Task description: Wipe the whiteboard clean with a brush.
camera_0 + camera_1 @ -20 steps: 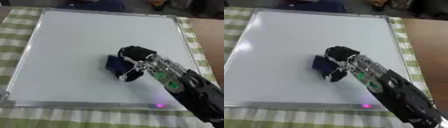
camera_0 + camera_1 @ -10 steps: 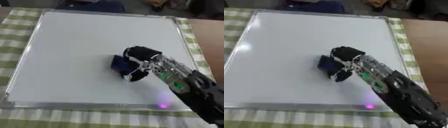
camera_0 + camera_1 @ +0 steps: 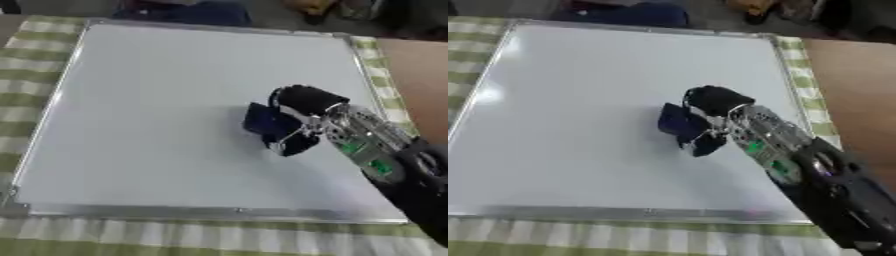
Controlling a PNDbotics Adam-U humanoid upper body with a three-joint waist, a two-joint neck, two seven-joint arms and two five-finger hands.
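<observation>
The large rectangular whiteboard has a smooth, faintly glossy white face, with a soft sheen near its left edge, and it is bordered by a thin silvery metal frame that looks brushed rather than mirror-bright. Under it lies a green-and-cream checked cloth, matt and woven-looking, showing along the board's near and left edges. Past the cloth's right edge a bare brown tabletop looks like smooth wood (its grain cannot be made out). The small dark blue brush block appears matt, like felt or foam. The robot's right hand has matt black fingers, and shiny silver metal parts behind them.
</observation>
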